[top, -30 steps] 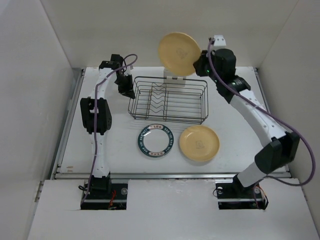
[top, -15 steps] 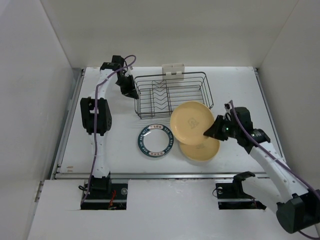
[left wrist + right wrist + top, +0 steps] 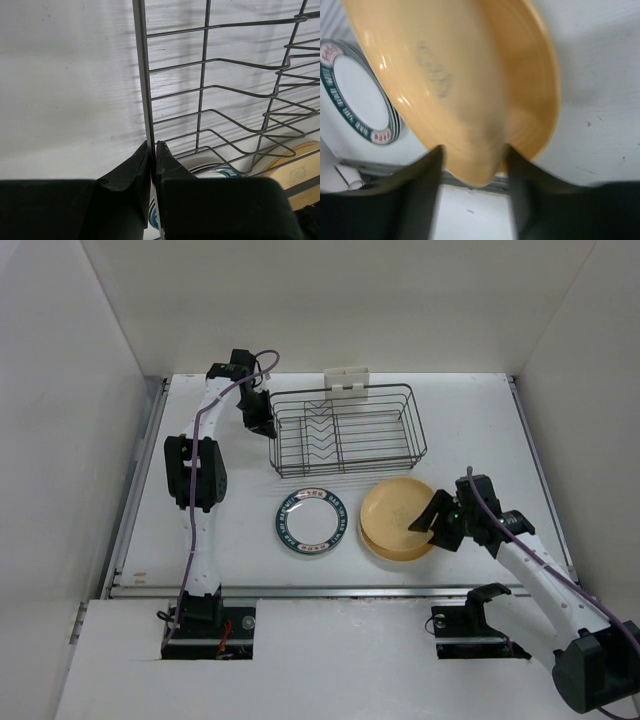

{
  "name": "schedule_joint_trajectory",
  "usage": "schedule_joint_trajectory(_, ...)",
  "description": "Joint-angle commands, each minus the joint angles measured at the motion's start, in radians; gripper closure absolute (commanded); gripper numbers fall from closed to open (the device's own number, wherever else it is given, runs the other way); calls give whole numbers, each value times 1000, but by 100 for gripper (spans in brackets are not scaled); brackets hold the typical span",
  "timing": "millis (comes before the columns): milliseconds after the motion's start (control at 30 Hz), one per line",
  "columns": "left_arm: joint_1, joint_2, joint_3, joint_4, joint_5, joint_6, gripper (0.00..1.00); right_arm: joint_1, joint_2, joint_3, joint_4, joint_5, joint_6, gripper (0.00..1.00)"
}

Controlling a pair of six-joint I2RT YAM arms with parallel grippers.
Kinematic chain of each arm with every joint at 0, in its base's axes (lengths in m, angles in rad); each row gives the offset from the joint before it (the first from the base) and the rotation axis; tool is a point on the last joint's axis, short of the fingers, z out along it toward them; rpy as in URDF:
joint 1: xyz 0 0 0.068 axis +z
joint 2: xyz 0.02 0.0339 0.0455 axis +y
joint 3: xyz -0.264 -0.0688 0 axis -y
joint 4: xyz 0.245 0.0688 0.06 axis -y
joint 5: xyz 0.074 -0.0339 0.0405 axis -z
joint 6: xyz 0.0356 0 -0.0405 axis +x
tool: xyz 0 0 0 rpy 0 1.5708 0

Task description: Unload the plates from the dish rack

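Observation:
The dish rack [image 3: 346, 430] is a dark wire basket at the back of the table, with no plates standing in it. My left gripper [image 3: 262, 425] is shut on the rack's left rim wire [image 3: 145, 90], pinched between the fingertips [image 3: 152, 150]. A teal-rimmed plate [image 3: 311, 523] lies flat in front of the rack. To its right a yellow plate [image 3: 398, 518] rests on top of another yellow plate. My right gripper [image 3: 437, 523] is at that stack's right edge. Its jaws stand open, with the top yellow plate's rim [image 3: 470, 100] between the spread fingers [image 3: 427, 170].
A white holder [image 3: 346, 380] is clipped to the rack's back rim. White walls close in the table on the left, back and right. Through the rack wires [image 3: 225, 100] the left wrist view shows the teal-rimmed plate [image 3: 215, 169] and a yellow plate [image 3: 300, 167].
My right arm brought the yellow plate from high behind the rack down onto the other yellow plate, then opened its jaws. The rack shifted slightly right and back. The left gripper stayed shut on it.

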Motion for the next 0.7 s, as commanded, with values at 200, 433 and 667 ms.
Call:
schedule_joint_trajectory(200, -14, -1, 26, 27, -38, 45, 100, -6, 46, 77, -163, 152, 36, 6)
schedule_joint_trajectory(433, -14, -1, 26, 27, -29, 45, 100, -6, 107, 80, -163, 199, 54, 0)
schedule_joint_trajectory(667, -14, -26, 35, 27, -39, 114, 100, 7, 86, 175, -141, 274, 63, 0)
